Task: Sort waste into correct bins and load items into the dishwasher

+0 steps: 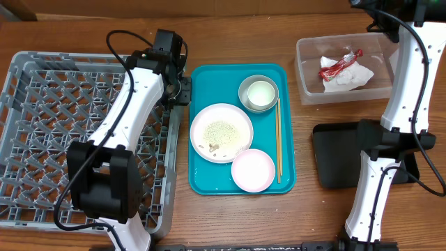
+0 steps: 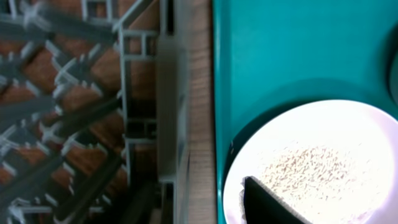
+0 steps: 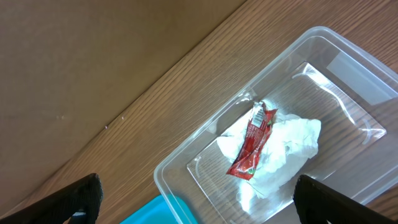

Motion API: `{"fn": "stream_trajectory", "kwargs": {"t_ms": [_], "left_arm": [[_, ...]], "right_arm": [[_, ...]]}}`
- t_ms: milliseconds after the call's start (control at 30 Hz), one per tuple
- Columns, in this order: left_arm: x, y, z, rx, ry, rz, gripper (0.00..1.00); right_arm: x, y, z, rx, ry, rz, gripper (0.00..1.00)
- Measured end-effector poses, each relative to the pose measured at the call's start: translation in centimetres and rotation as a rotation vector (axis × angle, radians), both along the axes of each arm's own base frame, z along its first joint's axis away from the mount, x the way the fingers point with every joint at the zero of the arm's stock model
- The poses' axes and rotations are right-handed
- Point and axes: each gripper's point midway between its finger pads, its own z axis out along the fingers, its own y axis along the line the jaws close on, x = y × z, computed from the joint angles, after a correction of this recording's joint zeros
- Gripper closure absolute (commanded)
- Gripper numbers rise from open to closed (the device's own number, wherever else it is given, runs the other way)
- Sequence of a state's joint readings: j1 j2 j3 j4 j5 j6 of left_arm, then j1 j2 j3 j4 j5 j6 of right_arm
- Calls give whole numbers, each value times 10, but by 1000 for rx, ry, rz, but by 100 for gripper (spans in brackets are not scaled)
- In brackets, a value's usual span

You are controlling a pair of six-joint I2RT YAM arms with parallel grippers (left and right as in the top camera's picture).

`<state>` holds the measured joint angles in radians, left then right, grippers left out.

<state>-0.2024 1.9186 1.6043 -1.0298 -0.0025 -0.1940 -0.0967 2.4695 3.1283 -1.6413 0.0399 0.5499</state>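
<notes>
In the left third of the overhead view, the large square grey plastic dish rack with a lattice floor (image 1: pixel 42 104) has nothing in it. The white left arm crosses it. The left gripper (image 1: pixel 180 89) sits at the rack's upper right corner, just beside the upper left edge of the flat teal serving tray (image 1: pixel 209 84). In the left wrist view two dark fingers show at the bottom edge, one above the rack's side and one above the plate. This gripper is partly open and holds nothing.

On the teal tray at centre frame lies the round white plate (image 1: pixel 240 122), with pale rice-like crumbs (image 1: pixel 219 130) scattered over its middle. Above and right of it is the grey metal bowl (image 1: pixel 244 87) with the small white cup (image 1: pixel 260 94) inside. Below and right of the plate sits the smaller pale bowl (image 1: pixel 253 170). The thin wooden chopsticks (image 1: pixel 278 139) lie along the tray's right side, running top to bottom.

At upper right, the clear rectangular plastic tub (image 1: pixel 306 70) holds the crumpled white paper napkin (image 1: pixel 352 77), and the small red snack wrapper (image 1: pixel 338 64) lies on top of it. Below the tub, the shallow black rectangular tray (image 1: pixel 331 157) is partly hidden by the right arm.

In the right wrist view the right gripper (image 3: pixel 196 190) hangs over the tub. Its fingers are spread wide at the lower corners of the frame and hold nothing.
</notes>
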Motion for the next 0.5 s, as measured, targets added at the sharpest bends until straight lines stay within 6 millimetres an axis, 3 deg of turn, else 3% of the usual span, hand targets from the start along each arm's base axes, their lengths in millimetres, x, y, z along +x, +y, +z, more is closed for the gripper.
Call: {"fn": "stream_trajectory", "kwargs": {"t_ms": [300,500], "left_arm": [[-6,12,-32,77,89,28,45],[-10,13,-46,87,133,31,62]], "right_arm": [[0,0,0,0,0,-1,0],[0,0,0,0,0,0,0]]}}
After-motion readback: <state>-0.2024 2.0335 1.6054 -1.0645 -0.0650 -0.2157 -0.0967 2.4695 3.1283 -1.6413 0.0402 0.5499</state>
